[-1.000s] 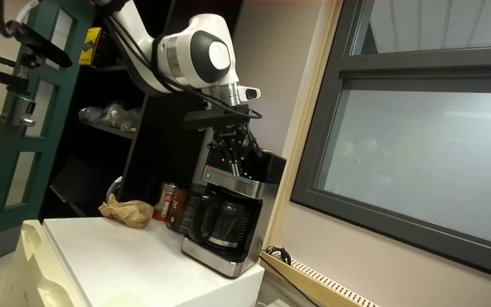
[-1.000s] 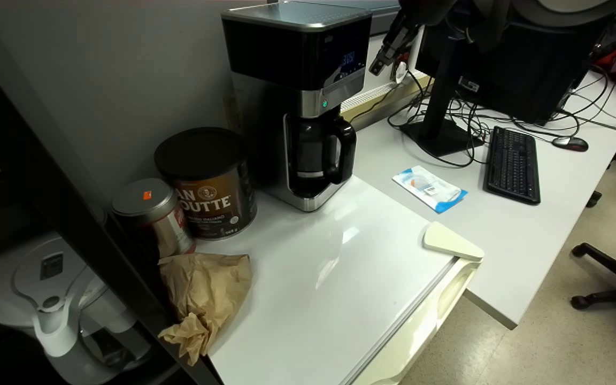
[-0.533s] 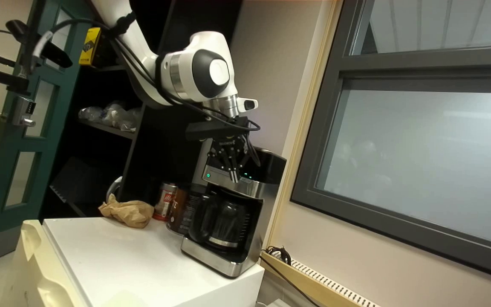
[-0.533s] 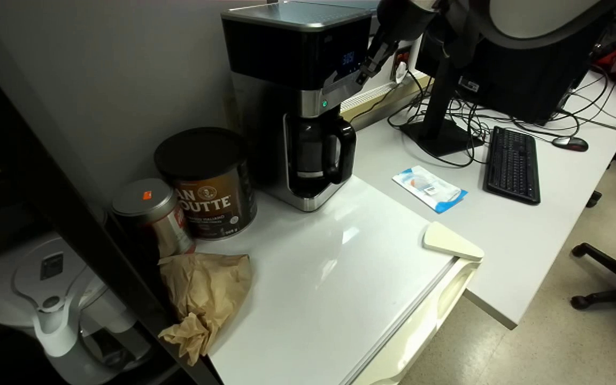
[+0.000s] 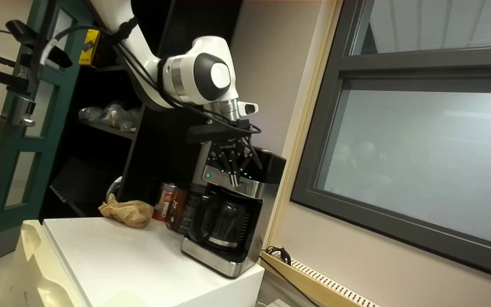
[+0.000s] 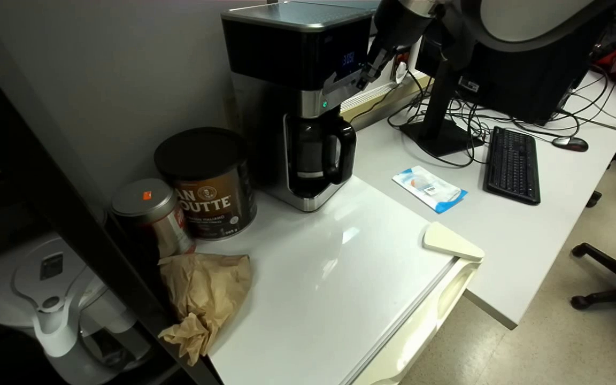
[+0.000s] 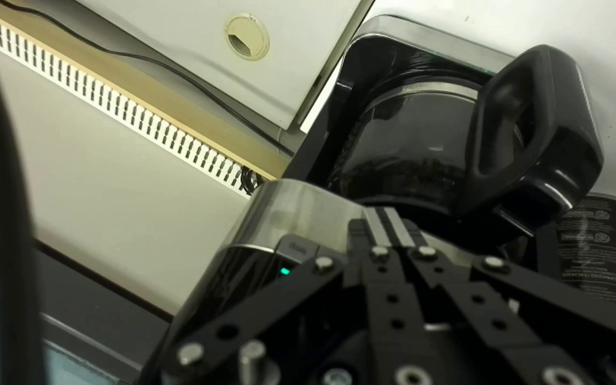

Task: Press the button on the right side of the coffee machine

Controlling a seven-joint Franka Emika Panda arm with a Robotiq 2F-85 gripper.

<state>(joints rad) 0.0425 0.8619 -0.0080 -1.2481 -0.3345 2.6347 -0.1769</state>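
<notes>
The jaws are drawn together, with only a thin seam left between them, and nothing is held by the gripper. Its fingertips are set at the silver band across the upper front of the coffee machine; whether the band is touched or only approached cannot be told. Just beside them, toward the band's right end, a small grey key is seen in the wrist view, its lettering too blurred to be read. If this is the button meant, a slight sideways correction seems to be called for before the push.

No grasp should be needed: the face of the key is best met squarely by the closed-up tips. The band looks hard and smooth, so a slanting push could easily be turned into a skid. The machine itself is judged stiff and fairly heavy, yet it is stood at a corner of the glossy white cabinet top and might be slid by too firm a press. Below the band, the dark carafe is seated in its bay; as likely glass, it is to be treated as fragile, and its jutting handle is better kept clear of.

Farther out, a brown coffee tub is placed near the machine's left side.
</notes>
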